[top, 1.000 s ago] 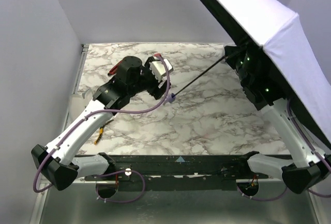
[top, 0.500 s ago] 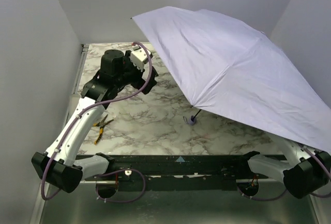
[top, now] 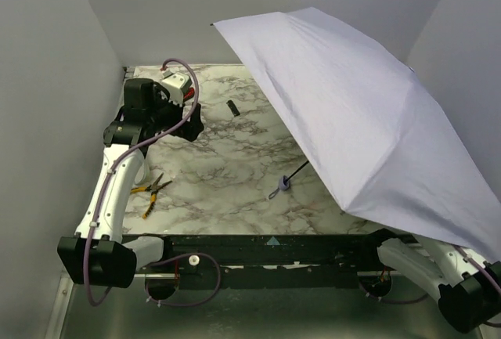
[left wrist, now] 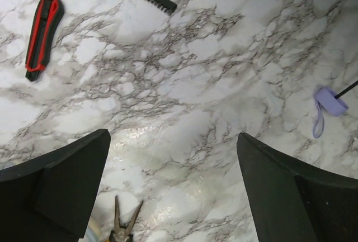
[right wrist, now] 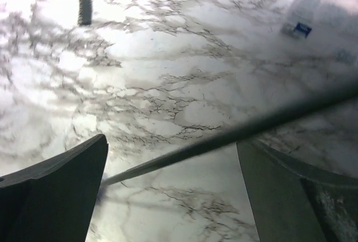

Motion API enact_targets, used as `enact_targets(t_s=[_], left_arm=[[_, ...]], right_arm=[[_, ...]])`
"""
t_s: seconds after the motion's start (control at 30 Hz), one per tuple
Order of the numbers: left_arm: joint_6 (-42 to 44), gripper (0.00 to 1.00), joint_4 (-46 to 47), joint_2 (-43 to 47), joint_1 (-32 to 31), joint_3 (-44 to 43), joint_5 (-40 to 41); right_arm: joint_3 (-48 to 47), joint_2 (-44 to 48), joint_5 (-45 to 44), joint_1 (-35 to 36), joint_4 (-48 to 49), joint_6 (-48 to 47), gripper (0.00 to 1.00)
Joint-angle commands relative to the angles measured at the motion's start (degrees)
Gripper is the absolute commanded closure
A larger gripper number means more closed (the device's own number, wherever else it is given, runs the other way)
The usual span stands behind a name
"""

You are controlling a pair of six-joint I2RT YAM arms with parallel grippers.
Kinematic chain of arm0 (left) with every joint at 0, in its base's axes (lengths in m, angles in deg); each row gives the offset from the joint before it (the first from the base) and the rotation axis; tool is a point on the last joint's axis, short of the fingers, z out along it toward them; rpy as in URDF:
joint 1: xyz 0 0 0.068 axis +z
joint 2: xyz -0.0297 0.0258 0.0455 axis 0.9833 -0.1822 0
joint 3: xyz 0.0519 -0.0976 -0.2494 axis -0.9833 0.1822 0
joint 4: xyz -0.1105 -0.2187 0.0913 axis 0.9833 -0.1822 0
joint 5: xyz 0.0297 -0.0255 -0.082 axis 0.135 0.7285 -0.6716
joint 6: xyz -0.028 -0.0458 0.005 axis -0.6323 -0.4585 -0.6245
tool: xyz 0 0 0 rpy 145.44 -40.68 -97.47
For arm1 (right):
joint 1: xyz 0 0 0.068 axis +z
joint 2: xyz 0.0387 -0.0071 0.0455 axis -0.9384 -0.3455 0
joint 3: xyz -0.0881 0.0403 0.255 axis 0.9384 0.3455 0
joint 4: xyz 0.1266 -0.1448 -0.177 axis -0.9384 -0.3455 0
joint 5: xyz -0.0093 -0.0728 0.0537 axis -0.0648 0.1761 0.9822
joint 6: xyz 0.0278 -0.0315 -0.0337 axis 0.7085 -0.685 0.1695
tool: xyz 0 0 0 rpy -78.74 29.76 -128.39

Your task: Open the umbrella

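1. The umbrella (top: 368, 120) is wide open. Its big pale top leans over the right side of the table (top: 219, 159).
2. Its small handle (top: 283, 185) looks to rest on the table, and the thin black shaft (right wrist: 235, 133) runs up from it under the cloth.
3. The left gripper (left wrist: 173, 136) is far to the left of the handle. Its jaws are spread wide with nothing between them.
4. The right gripper (right wrist: 172, 140) is under the cloth, to the right of the handle. Its jaws are spread wide too. The shaft crosses in front of them, but they do not squeeze it.
5. Pliers (top: 153, 192) lie left of the handle, and a red knife (left wrist: 42, 35) lies farther off, up and to the left.
6. I think the opening is done, and this is the letting-go part at the very end.
7. Next, the right arm needs to slide out from under the cloth. It should go slowly and keep off the shaft, or it could tip the umbrella over.
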Motion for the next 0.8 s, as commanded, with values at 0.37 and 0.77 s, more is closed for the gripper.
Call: enact_targets(t_s=[0.37,0.77], left_arm=[[5.3,0.02,-2.4,-0.6,4.0,3.2,2.4],[12.4,0.01,4.6,8.8,3.9,14.3,9.6]], right_arm=[[5.3,17.6,16.8,0.1,-26.0,-42.6,0.0],[6.8,31.4,18.1,0.1,-38.8,-52.9,0.0]])
